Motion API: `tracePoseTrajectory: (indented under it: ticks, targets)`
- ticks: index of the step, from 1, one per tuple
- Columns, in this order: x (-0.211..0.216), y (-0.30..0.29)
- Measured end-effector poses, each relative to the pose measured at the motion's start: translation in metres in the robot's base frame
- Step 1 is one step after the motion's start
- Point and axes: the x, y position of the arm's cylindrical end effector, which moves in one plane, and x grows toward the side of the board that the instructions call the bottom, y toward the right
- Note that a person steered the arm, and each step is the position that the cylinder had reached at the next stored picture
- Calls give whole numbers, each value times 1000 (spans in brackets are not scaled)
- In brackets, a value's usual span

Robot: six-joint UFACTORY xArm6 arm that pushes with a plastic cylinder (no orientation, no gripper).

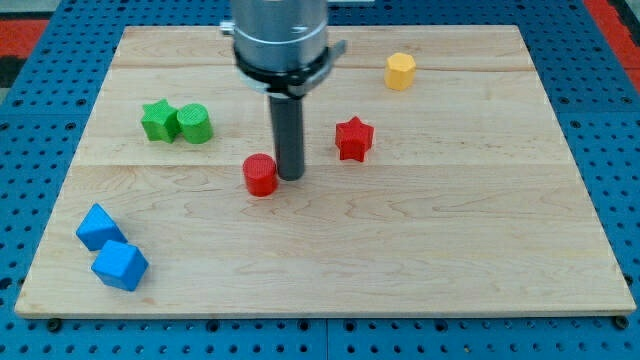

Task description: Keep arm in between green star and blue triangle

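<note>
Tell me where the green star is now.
The green star sits on the board's left side, toward the view's top, touching the green cylinder on its right.

A wooden board [420, 240] lies on a blue pegboard table [40, 60]. On the board's left side stands a green cylinder [195, 124]. Near the middle sits a red cylinder [260, 175], and to its right, a little farther back, a red star [353, 138]. A yellow block [400, 71] with flat sides stands far back on the right. A blue cube [120, 265] rests in the near left corner.
</note>
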Motion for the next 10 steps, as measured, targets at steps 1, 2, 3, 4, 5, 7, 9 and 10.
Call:
tracePoseTrajectory:
  ticks: [1,2,3,4,5,7,9,10]
  targets:
    - [4,-5]
    - [2,1]
    - [-4,8]
    - [-11,1]
    - [-64,-68]
    - [-23,-173]
    - [-12,-213]
    - [17,-254]
